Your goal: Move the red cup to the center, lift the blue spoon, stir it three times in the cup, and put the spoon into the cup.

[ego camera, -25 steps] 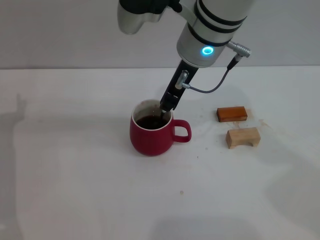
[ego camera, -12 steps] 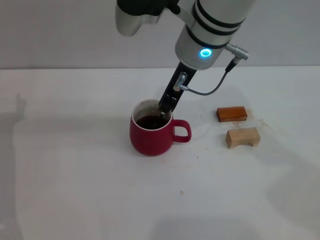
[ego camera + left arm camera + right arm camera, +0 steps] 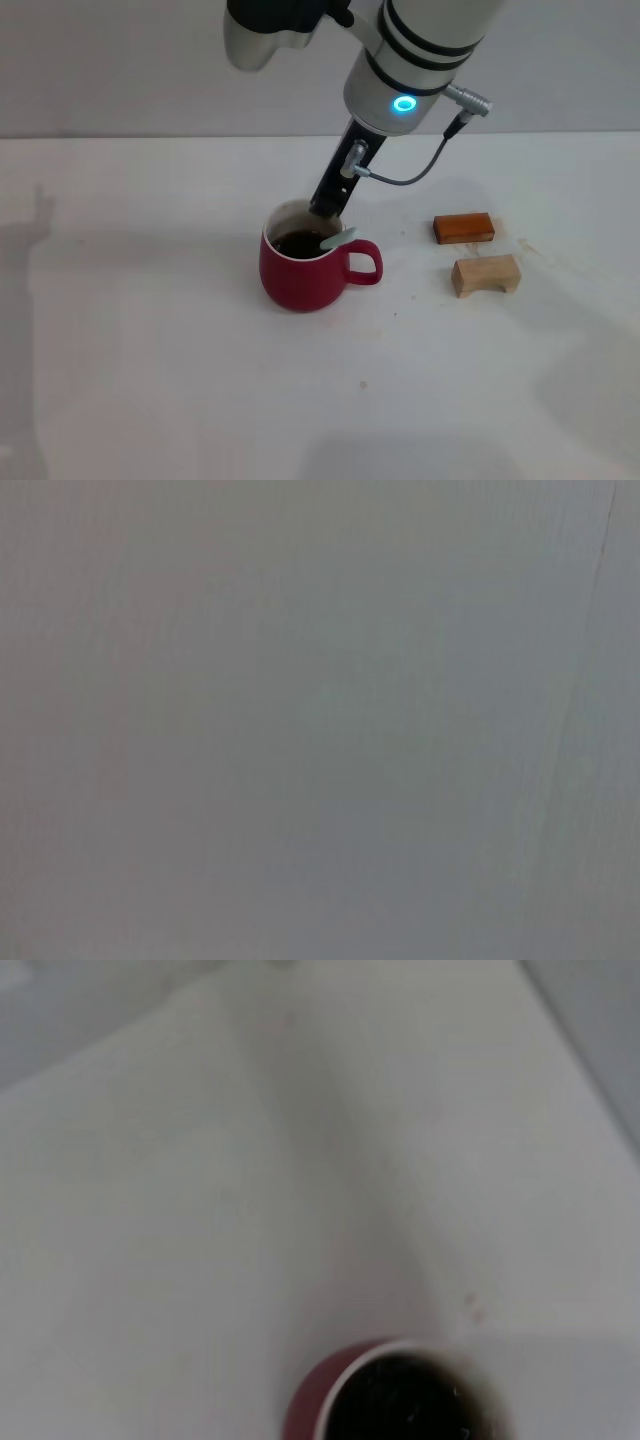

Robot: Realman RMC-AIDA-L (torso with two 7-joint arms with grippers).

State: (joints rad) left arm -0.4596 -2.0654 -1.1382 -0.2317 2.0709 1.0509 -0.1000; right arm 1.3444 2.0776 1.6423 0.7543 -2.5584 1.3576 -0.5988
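Orange-brown block (image 3: pixel 463 228) — pale, seemingly wooden block (image 3: pixel 486 274) — white table (image 3: pixel 150 350)

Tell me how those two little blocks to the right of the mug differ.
The orange block is a flat, glossy orange-brown slab; the wooden block is pale, matte and looks thicker. The wooden block has a notch cut into its underside, like a small bridge, while the orange block shows none. The orange block lies farther back, the wooden block nearer the camera. Both are small, lie on the white table, and touch nothing.
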